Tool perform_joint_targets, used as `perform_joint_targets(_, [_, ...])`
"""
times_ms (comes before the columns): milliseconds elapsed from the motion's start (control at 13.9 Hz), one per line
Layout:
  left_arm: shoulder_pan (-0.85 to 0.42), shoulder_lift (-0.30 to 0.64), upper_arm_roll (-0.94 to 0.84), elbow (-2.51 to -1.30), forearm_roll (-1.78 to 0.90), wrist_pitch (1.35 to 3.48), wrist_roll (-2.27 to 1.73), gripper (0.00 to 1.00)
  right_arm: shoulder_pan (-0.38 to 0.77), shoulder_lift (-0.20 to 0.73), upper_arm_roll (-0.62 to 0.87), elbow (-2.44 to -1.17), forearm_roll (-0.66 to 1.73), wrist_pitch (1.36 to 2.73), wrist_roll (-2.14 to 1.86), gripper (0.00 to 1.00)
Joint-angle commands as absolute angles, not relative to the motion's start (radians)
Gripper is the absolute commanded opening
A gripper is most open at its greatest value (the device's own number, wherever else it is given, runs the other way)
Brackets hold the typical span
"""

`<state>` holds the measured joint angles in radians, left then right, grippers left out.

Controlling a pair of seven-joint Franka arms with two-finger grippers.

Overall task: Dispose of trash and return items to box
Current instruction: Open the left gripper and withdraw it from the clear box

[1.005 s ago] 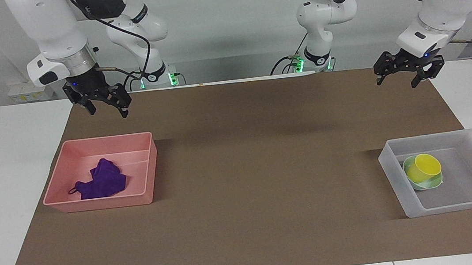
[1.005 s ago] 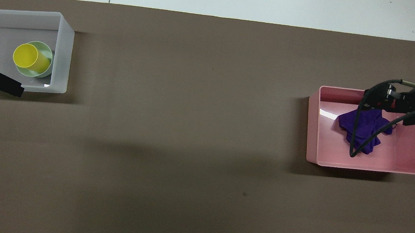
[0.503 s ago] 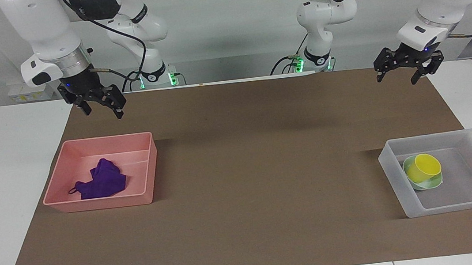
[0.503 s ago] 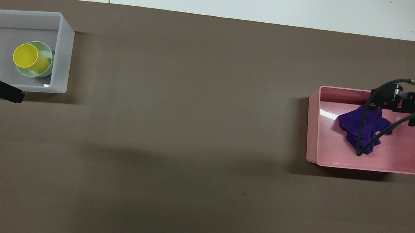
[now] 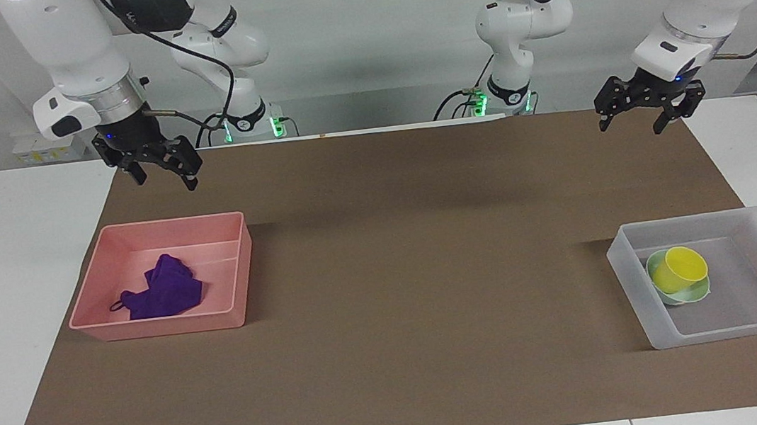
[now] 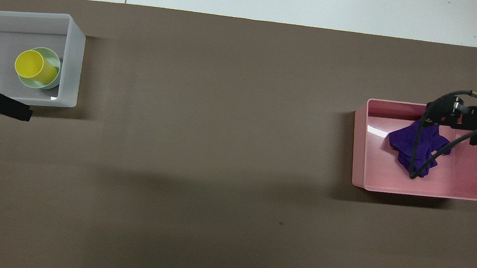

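The deep-purple cloth (image 5: 163,288) lies crumpled in the pink tub (image 5: 159,226) toward the right arm's end; it also shows in the overhead view (image 6: 402,141), partly crossed by a cable. The yellow cup (image 5: 683,267) leans in the mint-green bowl (image 5: 653,268) inside the translucent box (image 5: 741,329) toward the left arm's end. The overhead view shows the cup (image 6: 31,65), the bowl (image 6: 54,58) and the box (image 6: 74,61). My right gripper (image 5: 165,180) hangs open and empty above the mat, beside the pink tub's robot-side wall. My left gripper (image 5: 632,124) hangs open and empty above the mat's corner.
A brown mat (image 5: 430,292) covers the table between the two tubs. White tabletop (image 5: 10,297) borders it at both ends. In the overhead view the right gripper (image 6: 454,117) and its cable overlap the pink tub (image 6: 416,191); the left gripper (image 6: 5,106) shows at the edge.
Both grippers have stayed almost still. The cloth, cup, bowl and both tubs have not moved.
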<state>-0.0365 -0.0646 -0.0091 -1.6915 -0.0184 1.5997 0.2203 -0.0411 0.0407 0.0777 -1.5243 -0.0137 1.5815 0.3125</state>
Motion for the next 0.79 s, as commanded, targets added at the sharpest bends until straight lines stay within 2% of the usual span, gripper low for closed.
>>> perform_joint_targets(0, [-0.058,-0.086,0.011,-1.713,-0.031,1.612,0.203,1.0,-0.049,0.043,0.086,-1.52,0.0,1.588,0.321,1.0])
perform_joint_targets(718, [-0.055,-0.081,0.009,-1.704,-0.031,1.598,0.173,1.0,-0.044,0.043,0.084,-1.519,0.0,1.589,0.319,1.0])
